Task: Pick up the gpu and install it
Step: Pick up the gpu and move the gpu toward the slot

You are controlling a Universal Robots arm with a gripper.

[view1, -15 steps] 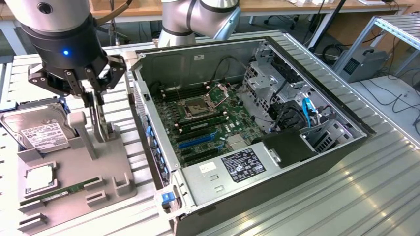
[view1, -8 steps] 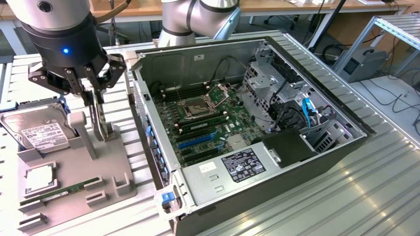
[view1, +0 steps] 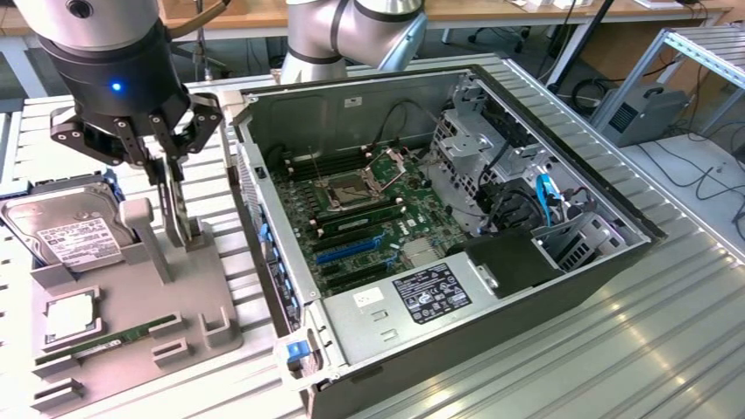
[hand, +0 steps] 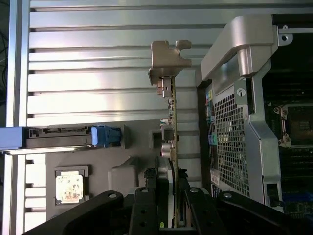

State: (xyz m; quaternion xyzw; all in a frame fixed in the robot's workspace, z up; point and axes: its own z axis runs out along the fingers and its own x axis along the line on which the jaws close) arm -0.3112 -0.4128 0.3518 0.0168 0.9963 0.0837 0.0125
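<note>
The gpu (view1: 177,208) is a thin black card standing on edge over the grey fixture tray (view1: 128,292) at the exterior view's left. Its lower end is at a slotted grey post, and I cannot tell whether it still rests there. My gripper (view1: 167,170) comes down from above and is shut on the card's upper edge. In the wrist view the gpu (hand: 170,125) runs edge-on away from the gripper (hand: 168,183), with a finger (hand: 150,196) on either side. Its silvery bracket (hand: 168,61) is at the far end.
The open computer case (view1: 605,209) lies to the exterior view's right, with its motherboard (view1: 361,214) and blue slots (view1: 349,249) exposed. On the tray are a hard drive (view1: 72,236), a processor chip (view1: 70,319) and a green memory stick (view1: 99,345). In the wrist view the case's perforated wall (hand: 230,142) stands close beside the card.
</note>
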